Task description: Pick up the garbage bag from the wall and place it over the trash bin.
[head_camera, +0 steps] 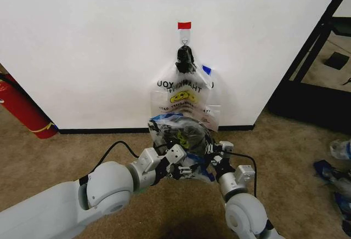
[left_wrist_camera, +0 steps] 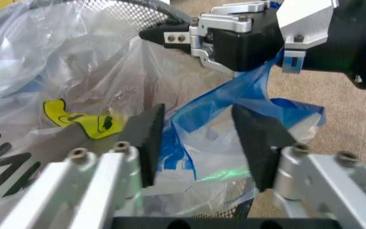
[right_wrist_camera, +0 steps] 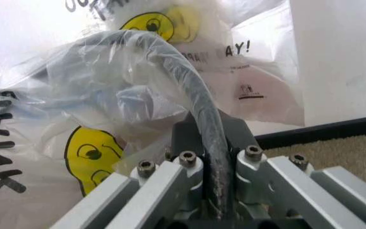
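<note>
Garbage bag (head_camera: 184,140) sits draped over the trash bin (head_camera: 204,133) on the carpet (head_camera: 285,151) at the foot of the wall (head_camera: 98,41), directly beneath the matching bags (head_camera: 184,94) hanging from the hook (head_camera: 185,44) under the red tape strip (head_camera: 184,25). Left gripper (left_wrist_camera: 196,136) is at the near side of the bin, jaws apart, with the bag's blue handle trim (left_wrist_camera: 234,98) lying between the pads, not pinched. Right gripper (right_wrist_camera: 211,160) is at the bin's right side, jaws closed right beside the bin's rim (right_wrist_camera: 192,90) with bag film over it.
</note>
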Motion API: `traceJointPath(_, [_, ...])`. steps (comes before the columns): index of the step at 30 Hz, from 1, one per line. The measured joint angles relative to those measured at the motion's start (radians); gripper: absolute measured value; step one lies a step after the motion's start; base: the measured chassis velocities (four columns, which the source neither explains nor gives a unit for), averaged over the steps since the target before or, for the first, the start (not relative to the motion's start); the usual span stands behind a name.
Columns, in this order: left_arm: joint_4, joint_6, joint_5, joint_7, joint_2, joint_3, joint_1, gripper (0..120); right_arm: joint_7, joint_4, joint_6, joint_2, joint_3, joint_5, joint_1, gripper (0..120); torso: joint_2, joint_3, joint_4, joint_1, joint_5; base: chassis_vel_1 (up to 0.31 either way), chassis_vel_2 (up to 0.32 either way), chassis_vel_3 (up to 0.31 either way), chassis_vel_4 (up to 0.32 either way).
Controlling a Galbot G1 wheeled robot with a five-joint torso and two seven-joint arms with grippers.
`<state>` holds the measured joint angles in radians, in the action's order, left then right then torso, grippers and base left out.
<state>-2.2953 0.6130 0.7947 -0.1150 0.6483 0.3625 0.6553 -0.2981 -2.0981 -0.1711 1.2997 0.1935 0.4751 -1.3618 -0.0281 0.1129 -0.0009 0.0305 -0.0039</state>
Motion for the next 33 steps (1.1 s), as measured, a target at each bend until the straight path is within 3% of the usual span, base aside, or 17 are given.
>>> traceJointPath(12, [-0.018,-0.021,-0.014,-0.006,-0.01,-0.019,0.027,0,-0.013,0.004,-0.008,0.01,-0.001,0.007,0.003,1,0.0,0.0,0.0,0.0,0.0,0.0,0.0,0.0,0.0])
traceJointPath(20, [-0.049,-0.037,-0.019,-0.011,-0.04,-0.082,0.097,0,-0.044,0.009,-0.017,0.027,0.001,0.044,0.013,1,0.0,0.0,-0.0001,0.0,-0.0001,0.0,0.0,0.0,0.0])
traceJointPath(33, [-0.101,-0.091,-0.093,0.001,-0.054,-0.241,0.348,0,-0.134,-0.007,-0.07,0.041,0.035,0.217,0.046,1,0.0,0.0,0.0,0.0,0.0,0.0,0.0,0.0,0.0])
